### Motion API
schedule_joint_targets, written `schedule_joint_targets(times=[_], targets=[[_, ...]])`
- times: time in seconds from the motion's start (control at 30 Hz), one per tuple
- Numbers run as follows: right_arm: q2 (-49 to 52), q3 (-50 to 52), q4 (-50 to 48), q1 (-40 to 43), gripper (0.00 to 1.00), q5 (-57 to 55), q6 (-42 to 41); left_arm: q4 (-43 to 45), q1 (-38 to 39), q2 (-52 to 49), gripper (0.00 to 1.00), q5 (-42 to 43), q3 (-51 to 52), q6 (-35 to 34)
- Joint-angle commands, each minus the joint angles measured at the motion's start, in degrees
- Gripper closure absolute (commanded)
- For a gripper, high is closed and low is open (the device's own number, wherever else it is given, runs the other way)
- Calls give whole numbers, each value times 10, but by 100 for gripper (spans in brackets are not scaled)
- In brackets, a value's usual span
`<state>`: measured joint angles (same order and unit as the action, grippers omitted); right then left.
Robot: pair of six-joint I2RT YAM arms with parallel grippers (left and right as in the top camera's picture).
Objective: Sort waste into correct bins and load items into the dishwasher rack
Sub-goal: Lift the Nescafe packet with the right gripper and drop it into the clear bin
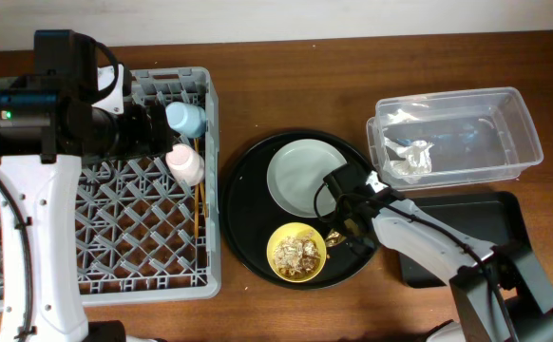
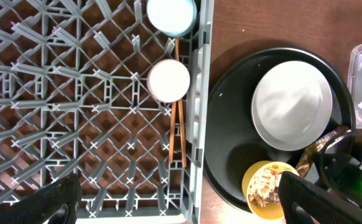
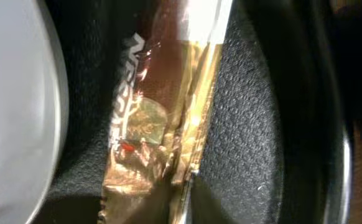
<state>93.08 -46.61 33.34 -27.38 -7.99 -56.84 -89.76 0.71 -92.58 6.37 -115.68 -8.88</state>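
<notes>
While the right gripper (image 1: 345,226) sits low inside the large round black tray (image 1: 248,223), its wrist view is filled by the shiny gold-brown wrapper (image 3: 159,130), directly under the tool on the tray floor. Fingers not clearly visible there, so can't tell if it is pinching the wrapper or just over it. The wrapper's long axis runs top to bottom of that view, slightly slanted. The pale round plate (image 1: 300,176) is just beside the tool on one side and the tray rim on the other. The small yellow bowl (image 1: 296,254) sits near the wrapper's end.

The right arm is far nearer, reaching in bent from the near right over the shallow black rectangular tray (image 1: 490,214). The clear rectangular plastic tub (image 1: 519,142) lies beyond the tool. The left gripper (image 2: 178,186) is spread wide and empty over the large square grey plastic rack (image 1: 143,228), well apart from the wrapper.
</notes>
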Motion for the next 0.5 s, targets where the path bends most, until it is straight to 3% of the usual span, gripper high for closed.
schedule_joint_targets(times=[0.0, 0.33, 0.37, 0.4, 0.43, 0.47], targets=[[7, 9, 7, -4, 96, 28, -4, 1, -1, -3, 1, -2, -3, -5], [-163, -61, 108, -4, 94, 26, 45, 1, -1, -3, 1, -2, -3, -5], [-171, -61, 110, -4, 86, 26, 45, 1, -1, -3, 1, -2, -3, -5], [-172, -61, 113, -4, 64, 30, 45, 1, -1, -3, 1, -2, -3, -5], [-170, -60, 117, -4, 48, 33, 45, 1, -1, -3, 1, -2, -3, -5], [-164, -56, 119, -4, 44, 35, 45, 1, -1, -3, 1, -2, -3, -5]])
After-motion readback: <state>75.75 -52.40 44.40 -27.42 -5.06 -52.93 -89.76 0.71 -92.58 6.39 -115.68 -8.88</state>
